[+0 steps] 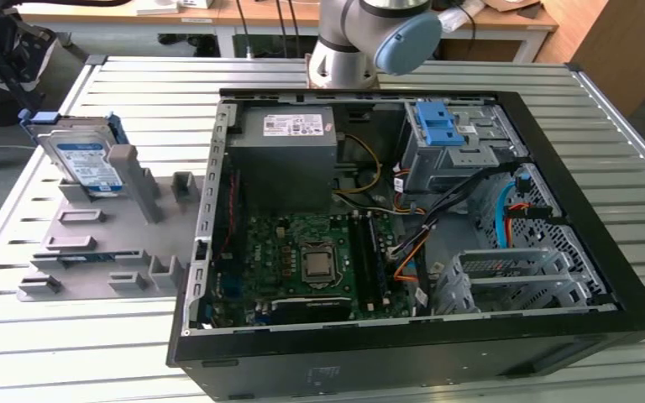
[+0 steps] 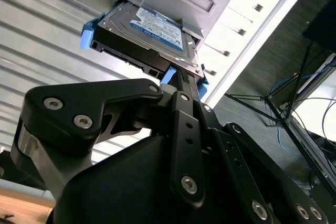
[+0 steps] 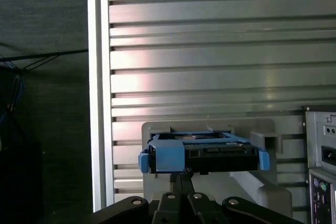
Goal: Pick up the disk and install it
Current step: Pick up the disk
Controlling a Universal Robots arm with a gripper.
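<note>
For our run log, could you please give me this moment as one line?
stage: pre-pick | disk: standing on edge in grey fixture, outside computer case | gripper: aimed at disk, not touching it | install: not done

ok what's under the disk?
The disk stands tilted in a grey holder on the slatted metal table. Its lower edge is hidden by the holder's uprights, so what it rests on can't be seen.
</note>
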